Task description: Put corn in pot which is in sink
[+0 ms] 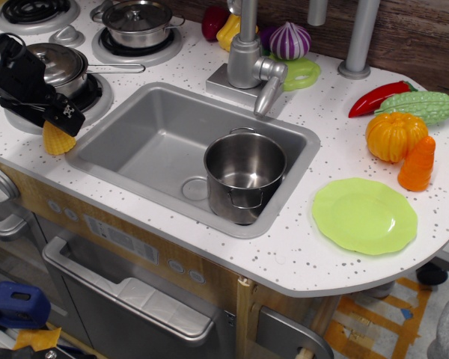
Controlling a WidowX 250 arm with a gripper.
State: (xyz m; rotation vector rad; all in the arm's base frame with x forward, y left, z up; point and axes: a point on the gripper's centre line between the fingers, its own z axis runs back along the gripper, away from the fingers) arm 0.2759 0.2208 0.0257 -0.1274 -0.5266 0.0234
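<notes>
A: Any writing to read?

B: Only a small white mark on the black end effector (pixel 60 117); it is too small to make out.

A: Where's the corn (pixel 55 140)?

B: On the worktop (pixel 299 254), just left of the sink (pixel 146 138), partly under the end effector. Whether the jaws are apart or together, I cannot tell.

A: And the pot (pixel 244 176)?

B: Upright in the sink, at its right end, beside the drain.
</notes>
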